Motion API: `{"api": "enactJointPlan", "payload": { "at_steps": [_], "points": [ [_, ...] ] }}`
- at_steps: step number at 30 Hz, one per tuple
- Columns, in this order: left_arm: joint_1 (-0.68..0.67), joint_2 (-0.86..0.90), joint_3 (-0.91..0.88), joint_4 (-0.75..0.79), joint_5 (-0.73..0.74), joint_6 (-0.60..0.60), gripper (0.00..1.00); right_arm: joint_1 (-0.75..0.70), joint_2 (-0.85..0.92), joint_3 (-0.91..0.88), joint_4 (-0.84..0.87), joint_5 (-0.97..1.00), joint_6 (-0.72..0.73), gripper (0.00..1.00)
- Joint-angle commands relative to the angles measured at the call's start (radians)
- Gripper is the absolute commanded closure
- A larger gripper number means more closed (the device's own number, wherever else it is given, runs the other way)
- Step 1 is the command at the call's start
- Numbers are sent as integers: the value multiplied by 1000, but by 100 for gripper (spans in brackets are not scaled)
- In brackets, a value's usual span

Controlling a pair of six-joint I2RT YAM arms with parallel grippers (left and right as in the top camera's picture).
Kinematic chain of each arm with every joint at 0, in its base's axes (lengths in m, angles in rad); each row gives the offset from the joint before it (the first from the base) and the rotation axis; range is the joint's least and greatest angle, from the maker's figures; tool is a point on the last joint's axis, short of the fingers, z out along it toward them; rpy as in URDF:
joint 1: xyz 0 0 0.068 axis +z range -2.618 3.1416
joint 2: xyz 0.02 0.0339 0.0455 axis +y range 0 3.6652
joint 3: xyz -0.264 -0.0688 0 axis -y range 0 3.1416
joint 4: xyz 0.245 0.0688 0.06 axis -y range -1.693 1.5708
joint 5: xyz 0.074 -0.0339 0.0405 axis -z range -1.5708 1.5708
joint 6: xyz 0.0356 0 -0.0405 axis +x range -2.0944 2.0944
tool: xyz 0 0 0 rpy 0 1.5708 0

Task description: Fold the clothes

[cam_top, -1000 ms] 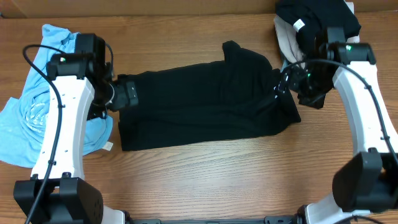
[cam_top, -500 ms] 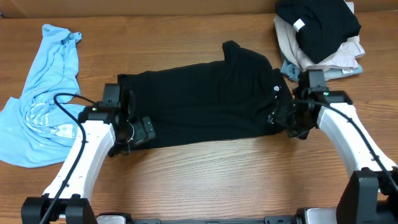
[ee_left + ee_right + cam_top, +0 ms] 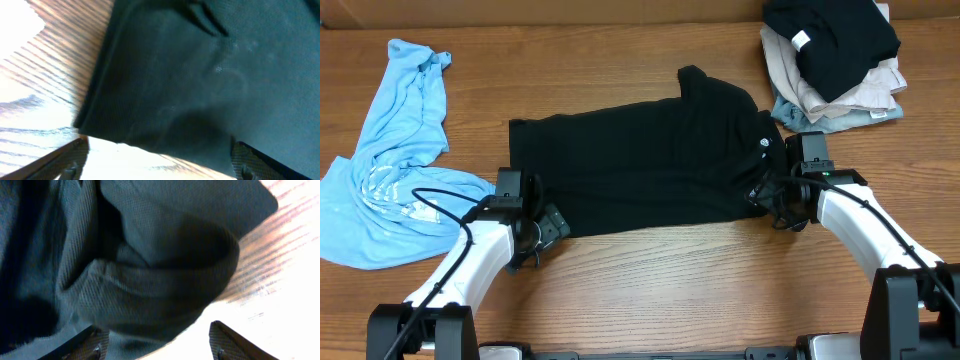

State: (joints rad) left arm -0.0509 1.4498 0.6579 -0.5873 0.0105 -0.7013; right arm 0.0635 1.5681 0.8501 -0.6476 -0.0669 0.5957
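Both arms have slid down since a second ago and now sit at the two near corners of the black shirt [image 3: 640,165]. It lies spread sideways in the middle of the wooden table [image 3: 650,300].

The left claw [image 3: 548,222] is at the shirt's near left corner, spread wide over the thin edge. The right claw [image 3: 767,197] is at the near right corner. It is spread too, with a fat lump of sleeve between its fingers [image 3: 92,342], and is not pinching yet.

I think the left claw could slip off that thin edge. The right one could grab only the lump, and then the fold would go crooked.

The shirt looks soft and mostly flat. One sleeve pokes out on the far side, and the right end is wrinkled, with a tiny white logo there.

A light blue shirt [image 3: 390,170] lies to its left. A pile of folded clothes [image 3: 835,60] sits past its far right corner.
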Motion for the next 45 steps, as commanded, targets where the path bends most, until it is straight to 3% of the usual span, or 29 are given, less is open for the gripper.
{"api": "enactJointPlan", "payload": {
  "at_steps": [1,6,12,13,16,21,29,37,45],
  "points": [
    [0,-8,-40,42,-39,-40,8,3,-17,-31,32,25,39,33],
    [0,-6,-56,82,-53,-44,17,3,-6,-39,59,26,46,36],
    [0,-5,-56,91,-66,-44,46,3,-3,-39,99,26,55,53],
    [0,-5,-56,91,-66,-43,57,3,-3,-39,105,26,57,55],
    [0,-5,-56,94,-70,-44,75,3,-2,-39,109,33,61,61],
    [0,-5,-56,92,-70,-43,96,3,-2,-47,84,33,61,71],
    [0,-5,-53,74,-74,-6,96,2,-2,-47,24,31,64,91],
    [76,-6,-38,-141,-74,-2,96,-34,-3,-47,-151,-6,64,96],
    [186,-6,-38,-222,-70,-2,96,-98,-71,-47,-304,-43,64,96]
  ]
}}
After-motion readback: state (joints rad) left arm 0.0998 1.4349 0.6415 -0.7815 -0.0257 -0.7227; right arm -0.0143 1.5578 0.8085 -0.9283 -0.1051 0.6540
